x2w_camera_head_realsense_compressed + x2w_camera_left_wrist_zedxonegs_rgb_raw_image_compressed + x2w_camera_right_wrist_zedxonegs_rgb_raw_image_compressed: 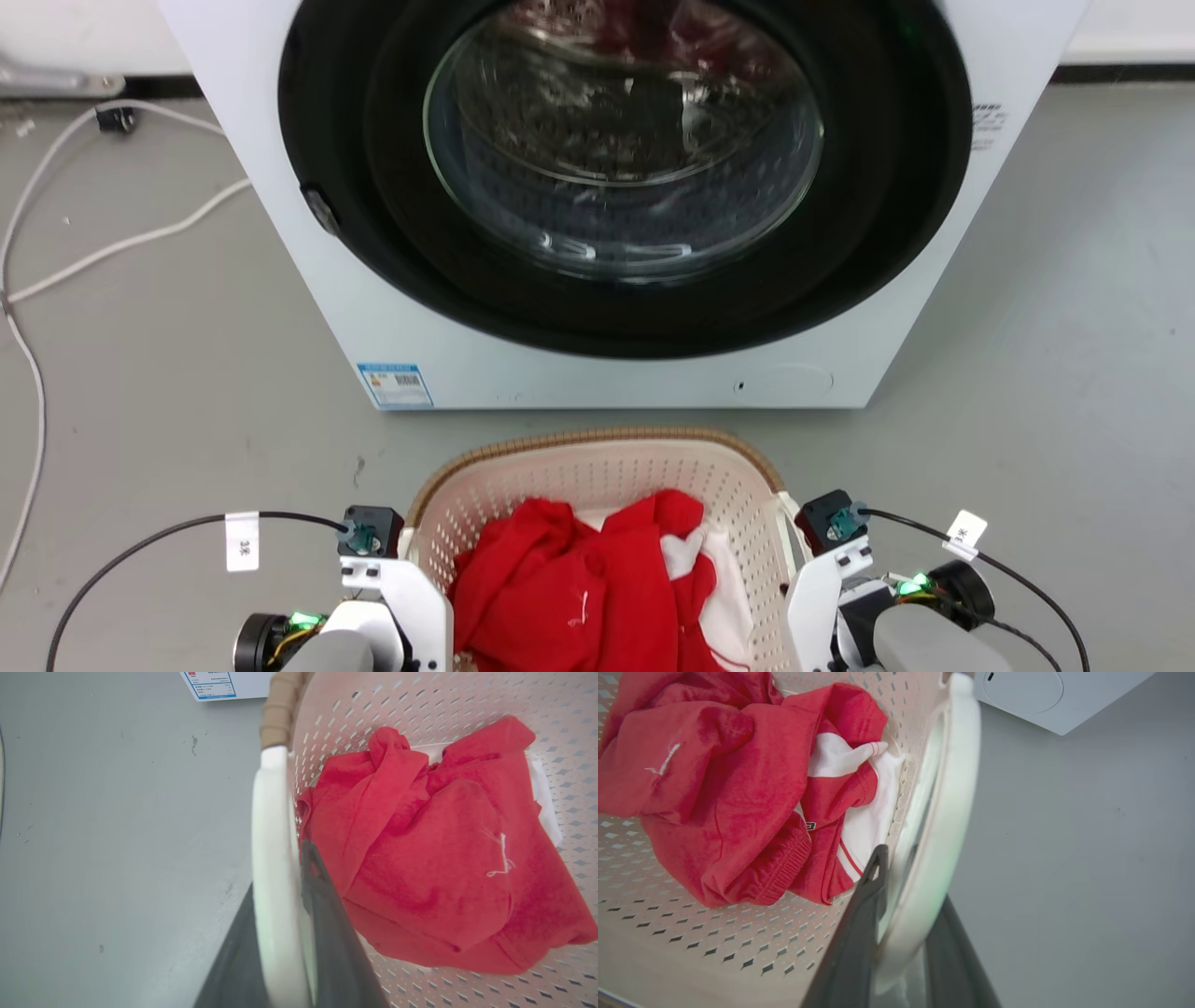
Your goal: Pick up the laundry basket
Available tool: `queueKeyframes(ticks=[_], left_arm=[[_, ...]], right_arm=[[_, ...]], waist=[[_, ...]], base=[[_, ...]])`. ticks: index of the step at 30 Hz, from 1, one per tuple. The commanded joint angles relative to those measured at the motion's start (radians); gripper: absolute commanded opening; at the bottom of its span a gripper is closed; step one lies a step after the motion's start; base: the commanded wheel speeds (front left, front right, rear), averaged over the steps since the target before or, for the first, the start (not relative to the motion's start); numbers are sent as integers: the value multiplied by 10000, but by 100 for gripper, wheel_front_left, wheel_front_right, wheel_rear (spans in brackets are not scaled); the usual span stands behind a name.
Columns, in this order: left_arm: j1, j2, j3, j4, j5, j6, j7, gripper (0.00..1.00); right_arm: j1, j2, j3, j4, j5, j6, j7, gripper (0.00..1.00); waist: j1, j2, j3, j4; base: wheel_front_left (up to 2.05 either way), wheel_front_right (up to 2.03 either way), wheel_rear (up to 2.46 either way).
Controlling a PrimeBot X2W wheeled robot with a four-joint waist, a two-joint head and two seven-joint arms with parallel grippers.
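Both arms are reaching in from the bottom of the head view, one at each side of the laundry basket (597, 476). The basket is showing just in front of the washing machine (448, 355), with red clothes (579, 588) heaped inside. The left gripper (280, 877) is pinching the basket's white left handle (271, 812), one dark finger pressing on each side of it. The right gripper (911, 879) is clamping the right handle (952, 788) the same way. Each outer fingertip is hiding behind its handle. The head view's bottom edge is cutting off the basket's near side. Whether its base is resting on the grey floor (140, 392) or hanging clear is impossible to tell.
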Motion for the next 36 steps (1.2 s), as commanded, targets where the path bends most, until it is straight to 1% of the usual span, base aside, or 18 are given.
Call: queueKeyframes(ticks=[1,4,12,24,36], left_arm=[[203,106,-206,-25,-133,-12,198,0],[333,162,-457,-25,-377,-13,511,0],[498,232,-1070,-88,-1056,-13,1021,0],[687,419,-1835,-206,-1791,-12,1220,0],[731,561,-2484,-242,-2439,-13,1281,0]], right_arm=[[206,-23,178,41,140,30,170,0],[371,-29,375,44,364,30,454,0],[498,-32,816,117,841,30,930,0],[580,-65,1235,308,1263,27,1086,0],[588,-81,1605,414,1589,18,1086,0]], waist=[[3,-1,-547,-39],[3,-1,-891,-25],[3,-1,-1347,28],[3,-1,-1662,-3],[3,-1,-1751,-13]], base=[[0,0,0],[0,0,0],[0,0,0],[0,0,0],[0,0,0]])
